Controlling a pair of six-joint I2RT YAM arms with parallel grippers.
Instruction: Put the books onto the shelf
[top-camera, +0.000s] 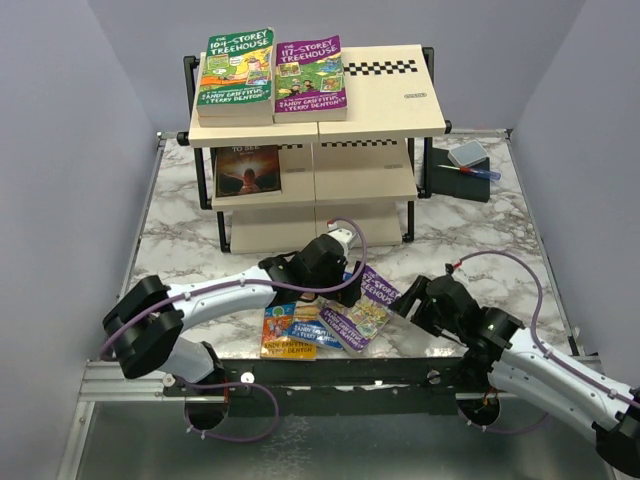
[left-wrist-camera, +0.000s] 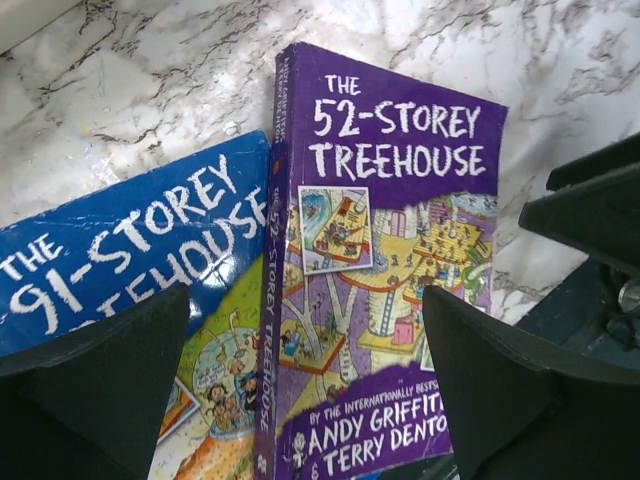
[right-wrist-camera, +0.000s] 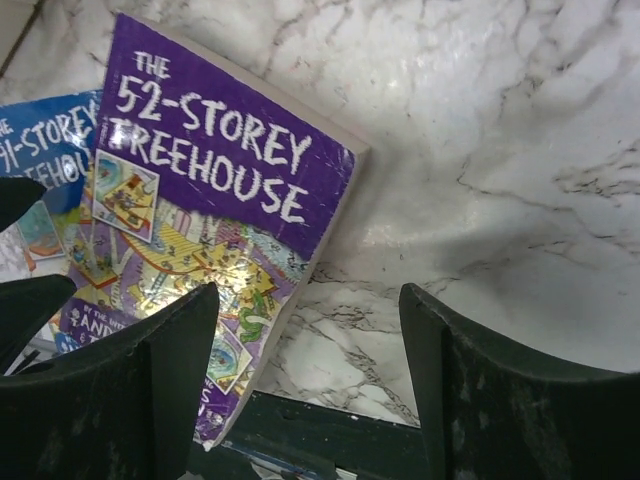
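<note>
Left hand (left-wrist-camera: 305, 300) hangs closest, its fingers (left-wrist-camera: 100, 390) spread wide with nothing in them, directly above the purple book (left-wrist-camera: 385, 270). Left of that, the blue book (left-wrist-camera: 130, 250) lies partly on top of the orange-yellow book. The purple one's spine edge rests over the blue one's right side, so it sits a little tilted. In the top view its long axis runs from near-left to far-right, and the left hand's fingers stand one over the blue book, one over the purple cover. That makes the left hand the nearer of the two. Right hand (right-wrist-camera: 310, 295), also parted and empty, sits just beside the book's right long edge, low over the marble. The book's near corner reaches the surface's front edge and may overhang it, though the angle is too steep to be sure. Bare marble lies between these books and the shelf (top-camera: 385, 105). The right half of its top board is free, beside two books (top-camera: 237, 70) already lying there.
</note>
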